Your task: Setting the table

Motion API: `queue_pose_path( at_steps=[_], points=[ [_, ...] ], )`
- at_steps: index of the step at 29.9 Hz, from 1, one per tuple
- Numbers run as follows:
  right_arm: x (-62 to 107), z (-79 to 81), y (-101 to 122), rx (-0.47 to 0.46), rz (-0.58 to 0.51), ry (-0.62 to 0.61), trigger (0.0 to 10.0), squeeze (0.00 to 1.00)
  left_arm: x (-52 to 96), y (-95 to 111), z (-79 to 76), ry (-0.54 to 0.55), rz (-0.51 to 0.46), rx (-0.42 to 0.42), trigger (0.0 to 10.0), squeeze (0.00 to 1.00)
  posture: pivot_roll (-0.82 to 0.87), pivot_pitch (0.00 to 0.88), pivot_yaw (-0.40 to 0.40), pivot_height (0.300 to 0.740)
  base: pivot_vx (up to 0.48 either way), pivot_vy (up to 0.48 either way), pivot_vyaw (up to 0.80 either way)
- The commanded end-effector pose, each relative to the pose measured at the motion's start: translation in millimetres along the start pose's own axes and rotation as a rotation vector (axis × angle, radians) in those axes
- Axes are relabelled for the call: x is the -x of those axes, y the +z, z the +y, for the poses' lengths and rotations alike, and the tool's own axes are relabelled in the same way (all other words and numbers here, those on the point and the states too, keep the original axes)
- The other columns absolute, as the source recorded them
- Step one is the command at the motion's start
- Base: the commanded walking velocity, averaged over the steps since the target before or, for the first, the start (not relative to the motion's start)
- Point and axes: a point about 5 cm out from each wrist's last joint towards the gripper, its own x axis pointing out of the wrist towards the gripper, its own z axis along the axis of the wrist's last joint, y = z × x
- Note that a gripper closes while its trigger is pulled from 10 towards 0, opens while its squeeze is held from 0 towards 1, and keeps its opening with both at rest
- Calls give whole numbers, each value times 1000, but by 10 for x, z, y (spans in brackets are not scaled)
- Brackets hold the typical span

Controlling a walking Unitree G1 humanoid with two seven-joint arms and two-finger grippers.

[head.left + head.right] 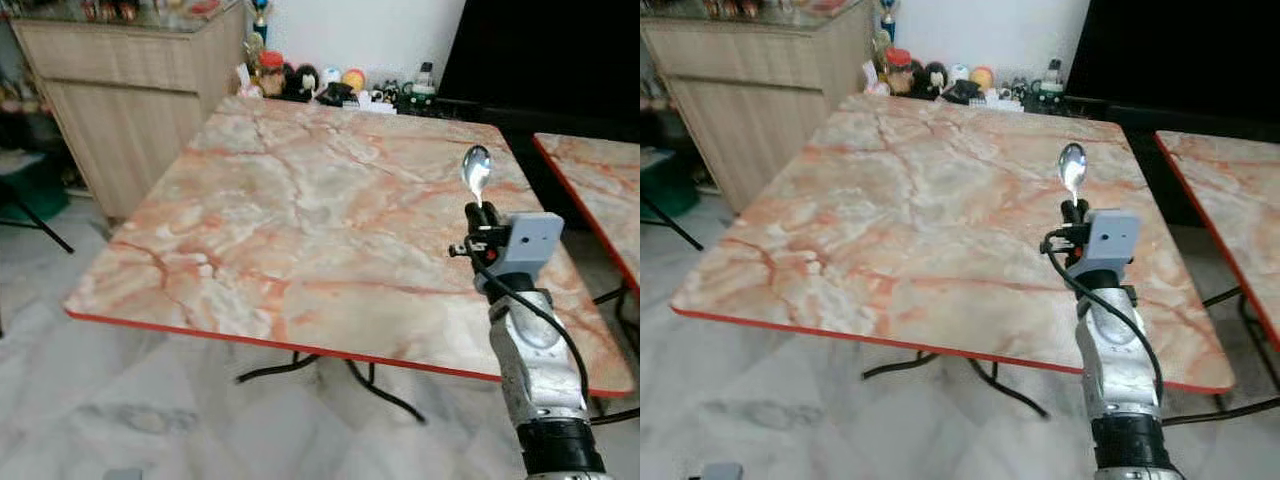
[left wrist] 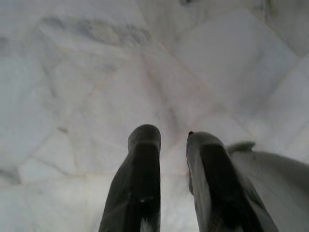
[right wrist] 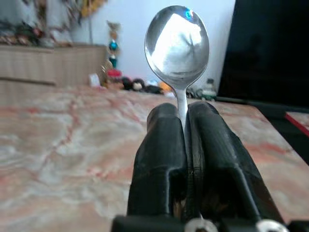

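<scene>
One spoon [image 3: 177,43], upright, clamped by its handle in your right tool [image 3: 182,113], above the marble surface's [image 1: 300,210] right edge. One left tool [image 2: 174,140], fingers parted and holding nothing, over the pale floor [image 2: 72,72].

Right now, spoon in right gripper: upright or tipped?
Upright. The spoon stands bowl-up, its handle clamped between the right gripper fingers, above the table.

The handle of the shiny silver metal spoon [image 3: 177,46] is hidden between the black fingers of the right gripper [image 3: 183,113]. At two o'clock, a second orange-veined marble table [image 1: 598,185] is cut off by the edge. The small figurines [image 1: 318,83] at twelve o'clock are too small to tell.
</scene>
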Motion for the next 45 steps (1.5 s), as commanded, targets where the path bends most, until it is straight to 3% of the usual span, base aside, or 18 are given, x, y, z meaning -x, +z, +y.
queue_pose_path(
  at_steps=[1,17,45],
  points=[
    [-1,-83,60,3,-18,-29,10000,0,11,-51,-16,-6,20,-12,10000,0,71,74,-15,740,0,-480,0],
    [-2,-114,123,-7,-46,-66,10000,0,6,-8,35,4,13,-20,10000,0,70,87,2,740,0,-480,0],
    [2,-276,191,3,-75,-148,10000,0,-3,-26,-40,-10,18,-11,10000,0,49,97,-10,740,0,-480,0]
  ],
)
